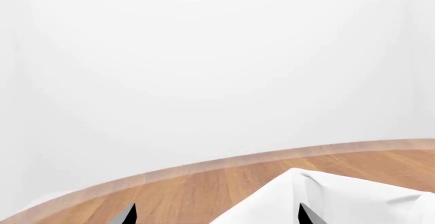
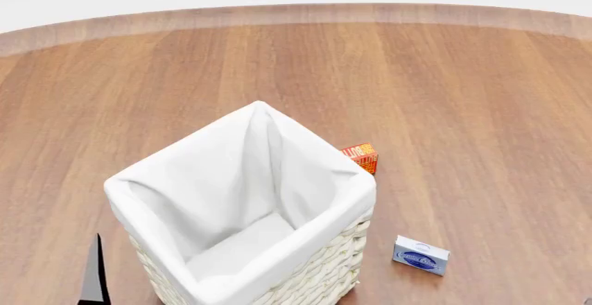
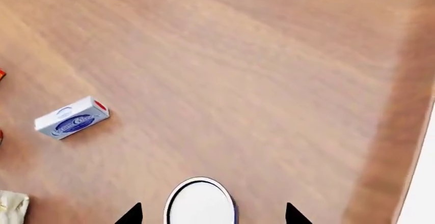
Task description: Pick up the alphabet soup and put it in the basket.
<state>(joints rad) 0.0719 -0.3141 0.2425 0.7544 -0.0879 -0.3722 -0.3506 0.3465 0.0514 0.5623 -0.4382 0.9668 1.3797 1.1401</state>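
Two boxes, an orange-red carton (image 2: 361,157) and a blue-white box (image 2: 421,255), lay beside the basket (image 2: 315,277), while the right gripper's (image 3: 213,215) spread fingers hovered above the alphabet soup (image 3: 199,203).

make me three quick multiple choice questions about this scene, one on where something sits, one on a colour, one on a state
1. In the head view, the orange-red carton sits
A. behind the basket
B. inside the basket
C. on the blue-white box

2. The basket's lining is
A. blue
B. white
C. green

3. The right gripper is
A. shut on the box
B. open, alphabet soup below its fingertips
C. inside the basket

Answers:
1 A: it peeks out past the far corner.
2 B: white cloth covers the rim.
3 B: the can's top shows below spread tips.
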